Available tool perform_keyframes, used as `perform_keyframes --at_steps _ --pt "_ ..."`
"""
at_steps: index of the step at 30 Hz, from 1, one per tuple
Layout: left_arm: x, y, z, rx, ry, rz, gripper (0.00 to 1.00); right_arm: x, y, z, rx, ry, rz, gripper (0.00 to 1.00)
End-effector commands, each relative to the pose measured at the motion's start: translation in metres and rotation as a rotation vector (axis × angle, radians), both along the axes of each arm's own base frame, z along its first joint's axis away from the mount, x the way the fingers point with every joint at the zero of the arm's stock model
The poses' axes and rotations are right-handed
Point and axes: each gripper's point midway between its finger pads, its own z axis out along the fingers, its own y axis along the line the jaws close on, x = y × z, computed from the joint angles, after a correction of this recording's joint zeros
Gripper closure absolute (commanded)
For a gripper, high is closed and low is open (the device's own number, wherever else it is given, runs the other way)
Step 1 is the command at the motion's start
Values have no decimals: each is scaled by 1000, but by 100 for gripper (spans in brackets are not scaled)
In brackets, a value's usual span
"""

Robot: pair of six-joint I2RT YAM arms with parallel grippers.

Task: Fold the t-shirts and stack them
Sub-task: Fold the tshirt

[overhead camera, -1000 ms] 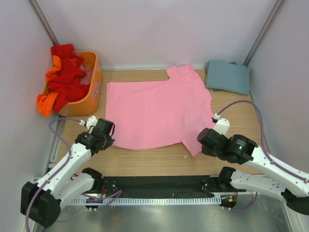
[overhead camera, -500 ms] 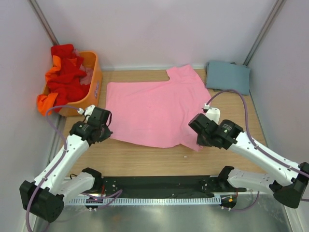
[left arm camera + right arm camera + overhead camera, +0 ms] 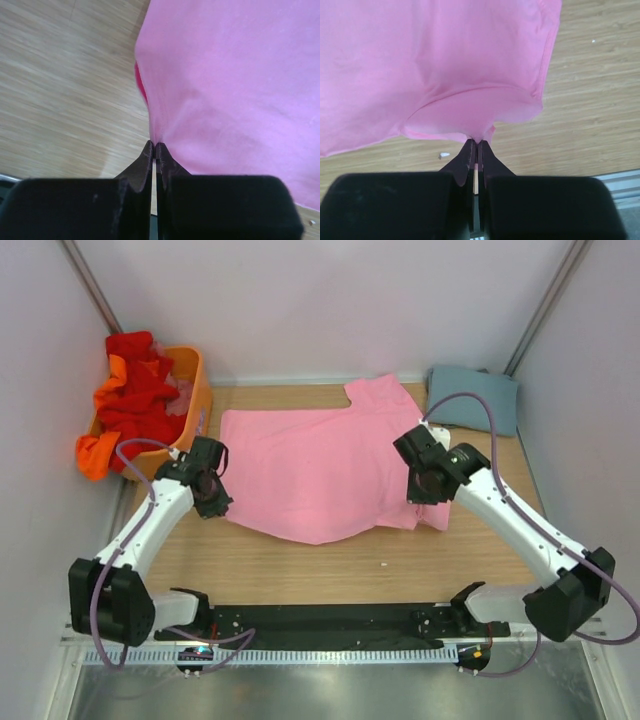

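The left gripper [image 3: 154, 146] is clenched on the edge of the light pink soft cloth short-sleeved t-shirt [image 3: 320, 465], its 2 black fingertips pressed together with a pinch of hem between them. The cloth spreads ahead of the tips and to their right, and the bare light wooden table [image 3: 330, 565] shows to their left. The right gripper [image 3: 476, 142] is likewise clamped on the pink shirt, at its near edge by a sleeve. There the fabric fans out ahead of the tips, with wood grain to their right. Between the 2 grippers the near hem curves across the table.

Beyond the right gripper lies a folded dusty grey-blue t-shirt [image 3: 472, 398], just beside the pink shirt's far sleeve. Beyond the left gripper, slightly to its left, stands a rigid orange plastic basket [image 3: 196, 420]. It is heaped with red t-shirts [image 3: 135, 390], and an orange t-shirt [image 3: 95, 455] hangs over its rim.
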Motion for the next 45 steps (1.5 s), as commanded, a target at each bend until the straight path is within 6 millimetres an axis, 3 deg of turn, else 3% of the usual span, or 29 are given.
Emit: perform_keyframes --at_steps 1,7,16,25,32,41,45 --pt "33 6 21 13 -71 -23 100 31 -2 18 -29 -51 54 99" --pt "55 24 20 72 -48 -3 100 64 -4 14 -49 -27 46 99" --pt "73 28 4 105 2 -6 100 99 -6 -4 -81 25 71 99" --pt "85 32 -5 133 41 0 100 132 -11 4 -150 26 95 99" --pt "91 35 -12 145 64 11 100 150 -2 7 -135 47 133 99" --pt "100 39 -22 161 100 18 100 170 2 -15 -151 89 138 99" --pt "114 42 -23 180 104 22 100 186 -7 -28 -191 104 96 99"
